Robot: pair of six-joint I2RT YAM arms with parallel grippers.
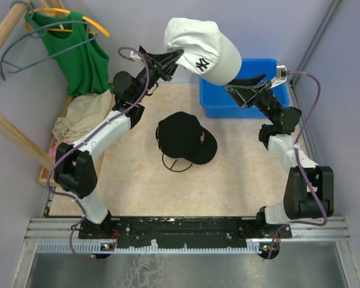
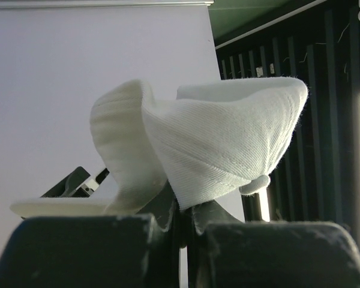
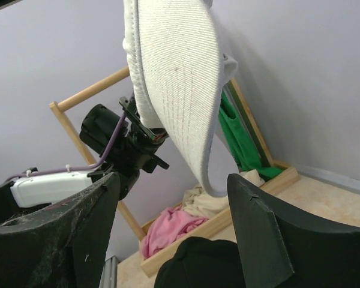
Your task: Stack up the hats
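A white hat [image 1: 201, 48] with a black logo hangs high in the air. My left gripper [image 1: 175, 59] is shut on the back edge of its crown; the pinched fabric shows in the left wrist view [image 2: 216, 150]. My right gripper [image 1: 247, 84] is open just right of the brim, its fingers [image 3: 264, 234] apart with the brim [image 3: 180, 84] hanging above and between them, not touching. A black hat [image 1: 186, 137] lies on the table's middle, over a dark wire frame [image 1: 179, 163]. It shows at the bottom of the right wrist view [image 3: 198, 267]. No tan hats are in view.
A blue bin [image 1: 243, 90] stands at the back right behind the right arm. A wooden tray [image 1: 60, 123] at the left holds beige cloth [image 1: 81, 117] and pink cloth [image 3: 171, 225]. A green top [image 1: 78, 51] hangs on a hanger at the back left.
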